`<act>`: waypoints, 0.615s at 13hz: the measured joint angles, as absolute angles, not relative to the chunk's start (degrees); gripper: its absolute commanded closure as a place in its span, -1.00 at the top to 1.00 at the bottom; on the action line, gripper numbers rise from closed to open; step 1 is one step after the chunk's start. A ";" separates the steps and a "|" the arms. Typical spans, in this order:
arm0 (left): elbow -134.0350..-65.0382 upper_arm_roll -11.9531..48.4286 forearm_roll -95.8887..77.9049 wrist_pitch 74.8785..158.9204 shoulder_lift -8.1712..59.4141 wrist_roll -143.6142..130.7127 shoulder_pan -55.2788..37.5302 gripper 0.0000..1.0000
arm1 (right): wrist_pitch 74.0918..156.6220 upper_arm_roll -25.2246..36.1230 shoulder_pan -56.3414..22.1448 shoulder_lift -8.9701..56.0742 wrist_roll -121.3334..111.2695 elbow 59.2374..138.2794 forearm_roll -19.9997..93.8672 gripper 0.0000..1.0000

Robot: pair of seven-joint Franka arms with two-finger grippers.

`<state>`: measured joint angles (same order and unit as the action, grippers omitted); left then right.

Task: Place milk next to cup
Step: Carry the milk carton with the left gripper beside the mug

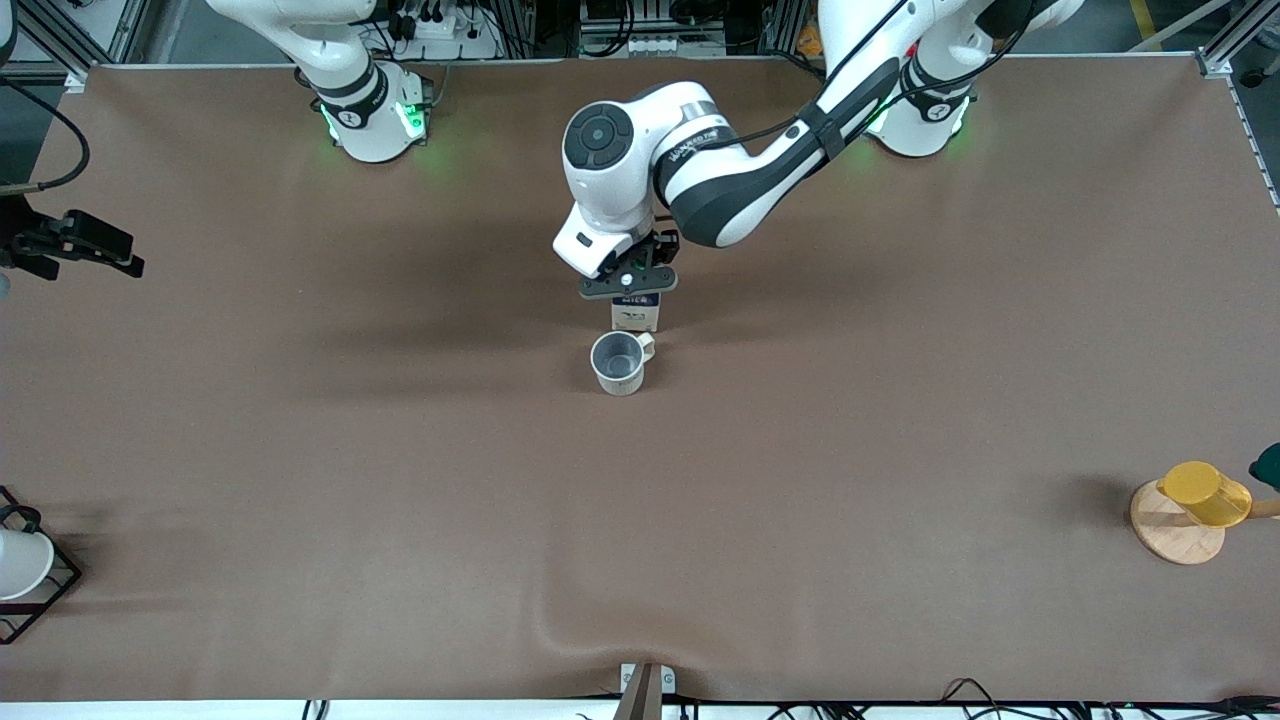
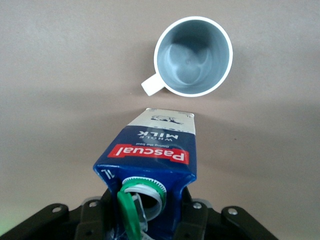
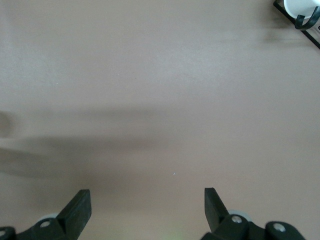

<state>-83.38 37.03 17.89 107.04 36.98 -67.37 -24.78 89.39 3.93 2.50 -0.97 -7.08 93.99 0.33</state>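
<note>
The left gripper [image 1: 630, 285] has its jaws closed on the gable top of the milk [image 2: 150, 155], which stands on the surface just beside the cup [image 1: 620, 362], slightly farther from the front camera. The carton looks light and crushable, best held by its stiff upper folds. The right gripper [image 3: 145, 200] waits over bare surface, jaws wide apart and empty.

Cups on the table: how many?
3. Cream mug mid-table, just nearer the camera than the milk; yellow cup on a wooden disc at the left arm's end; white cup in a wire frame at the right arm's end.
</note>
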 measured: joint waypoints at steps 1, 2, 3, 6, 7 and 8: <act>-83.31 37.03 17.89 107.04 37.09 -67.37 -24.97 -0.12 | 89.39 3.96 2.50 -0.97 -6.73 93.99 0.33 1.00; -83.27 37.03 17.89 107.04 37.20 -67.37 -25.03 -0.12 | 89.35 3.89 2.46 -0.97 -5.60 93.99 0.33 1.00; -83.23 37.01 17.89 107.04 37.30 -67.37 -25.04 -0.12 | 89.31 3.80 2.42 -0.97 -4.21 93.98 0.33 1.00; -83.10 36.48 17.89 107.39 37.71 -67.37 -25.06 0.03 | 89.31 3.85 2.44 -0.97 -2.67 92.92 0.34 1.00; -83.08 36.27 17.89 107.86 37.93 -67.37 -25.06 0.72 | 89.30 3.85 2.44 -0.97 -2.57 92.54 0.35 1.00; -83.05 36.20 17.89 108.06 38.23 -67.37 -25.07 1.00 | 89.31 3.85 2.44 -0.97 -2.57 92.44 0.36 1.00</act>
